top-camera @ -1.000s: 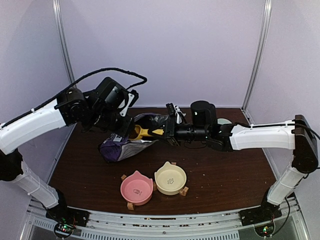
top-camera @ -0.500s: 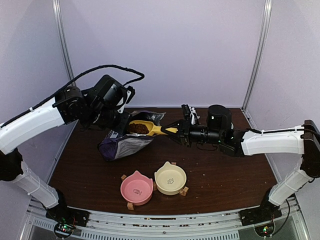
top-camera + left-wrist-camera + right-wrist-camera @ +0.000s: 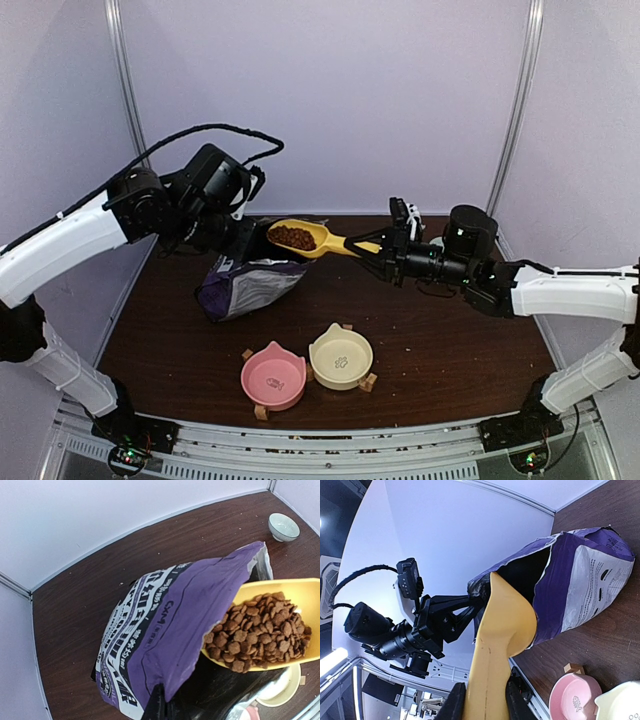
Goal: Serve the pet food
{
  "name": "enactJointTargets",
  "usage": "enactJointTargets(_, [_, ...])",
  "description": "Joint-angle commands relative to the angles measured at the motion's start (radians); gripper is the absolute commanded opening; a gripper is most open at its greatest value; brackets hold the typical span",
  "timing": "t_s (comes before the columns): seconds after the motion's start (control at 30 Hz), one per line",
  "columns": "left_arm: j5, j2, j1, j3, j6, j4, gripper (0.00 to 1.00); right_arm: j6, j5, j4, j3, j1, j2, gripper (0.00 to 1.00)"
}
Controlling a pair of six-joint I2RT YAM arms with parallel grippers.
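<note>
Brown kibble pet food [image 3: 292, 237] fills the bowl of a yellow scoop [image 3: 312, 239]; it also shows in the left wrist view [image 3: 260, 630]. My right gripper [image 3: 378, 250] is shut on the scoop's handle [image 3: 487, 690] and holds it level above the table, just outside the mouth of the purple food bag [image 3: 245, 285]. My left gripper [image 3: 225, 238] is shut on the bag's upper edge [image 3: 165, 690] and holds the bag open. A pink cat-shaped bowl [image 3: 273, 376] and a cream one [image 3: 341, 357] stand near the front edge.
A small pale bowl [image 3: 283, 526] sits at the back right of the brown table [image 3: 450, 340]. Purple walls and metal posts close in the back and sides.
My right gripper has drawn the scoop out of the bag, up and to the right, now loaded with kibble. My left gripper still holds the bag's edge.
</note>
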Motion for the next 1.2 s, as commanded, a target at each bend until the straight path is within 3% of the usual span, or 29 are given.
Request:
enactJointTargets(0.0, [0.027, 0.002, 0.021, 0.08, 0.028, 0.075, 0.0, 0.009, 0.02, 0.025, -0.011, -0.007, -0.046, 0.12])
enactJointTargets(0.47, [0.06, 0.034, 0.068, 0.106, 0.024, 0.068, 0.0, 0.019, 0.0, -0.027, -0.052, -0.008, -0.18, 0.12])
enactJointTargets(0.73, [0.097, -0.007, 0.112, 0.023, -0.001, 0.097, 0.0, -0.059, -0.063, -0.218, -0.131, -0.007, -0.354, 0.12])
enactJointTargets(0.9, [0.135, -0.066, 0.138, -0.041, -0.021, 0.151, 0.0, -0.138, -0.064, -0.424, -0.191, 0.005, -0.477, 0.12])
enactJointTargets(1.17, [0.246, -0.119, 0.183, -0.098, -0.045, 0.22, 0.0, -0.094, 0.002, -0.431, -0.393, 0.01, -0.63, 0.13])
